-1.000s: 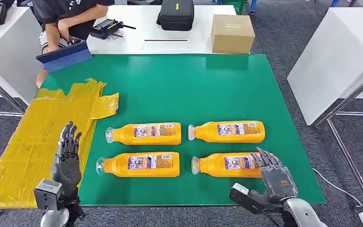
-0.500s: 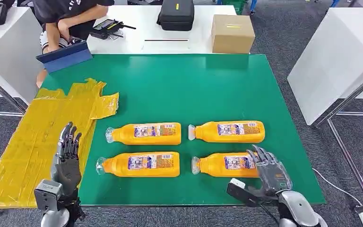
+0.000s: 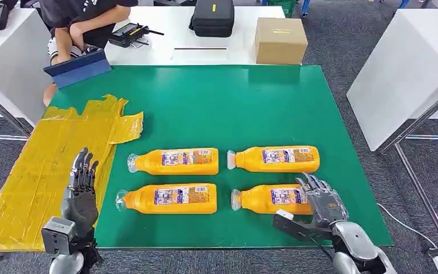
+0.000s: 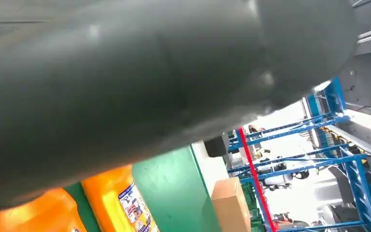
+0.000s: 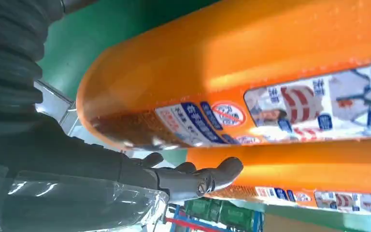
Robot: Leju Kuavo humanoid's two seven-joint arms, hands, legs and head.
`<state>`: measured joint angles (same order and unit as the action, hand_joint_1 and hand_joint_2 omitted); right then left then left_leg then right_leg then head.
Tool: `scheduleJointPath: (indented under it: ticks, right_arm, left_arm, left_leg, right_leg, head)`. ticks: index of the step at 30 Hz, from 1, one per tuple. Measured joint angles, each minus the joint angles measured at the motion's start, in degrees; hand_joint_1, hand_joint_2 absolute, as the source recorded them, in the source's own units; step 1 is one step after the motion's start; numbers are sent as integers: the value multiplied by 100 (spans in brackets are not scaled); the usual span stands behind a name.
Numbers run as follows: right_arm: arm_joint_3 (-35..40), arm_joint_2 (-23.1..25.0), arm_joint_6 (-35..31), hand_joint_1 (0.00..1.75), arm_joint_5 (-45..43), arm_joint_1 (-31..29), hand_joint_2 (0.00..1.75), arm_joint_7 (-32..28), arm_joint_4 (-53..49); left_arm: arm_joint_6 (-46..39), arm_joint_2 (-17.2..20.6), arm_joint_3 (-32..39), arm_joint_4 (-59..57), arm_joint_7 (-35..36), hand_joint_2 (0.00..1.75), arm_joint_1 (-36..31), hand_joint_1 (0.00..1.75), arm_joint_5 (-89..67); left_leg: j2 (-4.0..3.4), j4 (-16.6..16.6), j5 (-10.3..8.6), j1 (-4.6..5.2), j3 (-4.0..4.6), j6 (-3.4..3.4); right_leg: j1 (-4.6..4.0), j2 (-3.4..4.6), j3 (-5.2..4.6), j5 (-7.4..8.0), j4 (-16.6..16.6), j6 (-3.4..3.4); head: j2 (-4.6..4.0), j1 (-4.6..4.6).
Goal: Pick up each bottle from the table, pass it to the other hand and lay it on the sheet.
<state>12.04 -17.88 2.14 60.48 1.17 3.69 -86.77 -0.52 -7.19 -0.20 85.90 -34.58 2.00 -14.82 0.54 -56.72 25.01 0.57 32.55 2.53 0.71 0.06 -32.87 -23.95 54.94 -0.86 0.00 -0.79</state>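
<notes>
Four orange bottles lie on their sides on the green table [image 3: 234, 108], caps pointing left: back left [image 3: 174, 161], back right [image 3: 276, 158], front left [image 3: 168, 198] and front right [image 3: 268, 198]. My right hand [image 3: 324, 202] is at the base end of the front right bottle, fingers spread and reaching over its end, holding nothing. The right wrist view shows that bottle [image 5: 251, 72] close up, with my fingers [image 5: 198, 179] stretched out beside its base and the back right bottle [image 5: 319, 169] beyond. My left hand [image 3: 81, 191] stands open and upright over the yellow sheet [image 3: 40, 171].
The crinkled yellow sheet hangs over the table's left edge. On a white table behind are a cardboard box [image 3: 280, 40], a black case [image 3: 212, 17] and a controller [image 3: 128, 33]. A person [image 3: 82, 23] sits at the back left beside a blue tablet [image 3: 77, 68].
My right hand has slid a little left and forward, still open at the base end of the front right bottle. The left hand and all bottles have stayed put.
</notes>
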Motion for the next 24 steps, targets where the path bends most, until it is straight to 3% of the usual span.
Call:
scheduleJointPath:
  ticks: [24]
  right_arm:
    - [258,-111,149,2,-326,-705,175,-107,831]
  left_arm:
    - [-9,0,0,-72,4,0,-36,0,66]
  left_leg:
    - [-13,0,0,0,-21,0]
  right_leg:
    - [0,16,17,4,0,2]
  head:
    - [0,2]
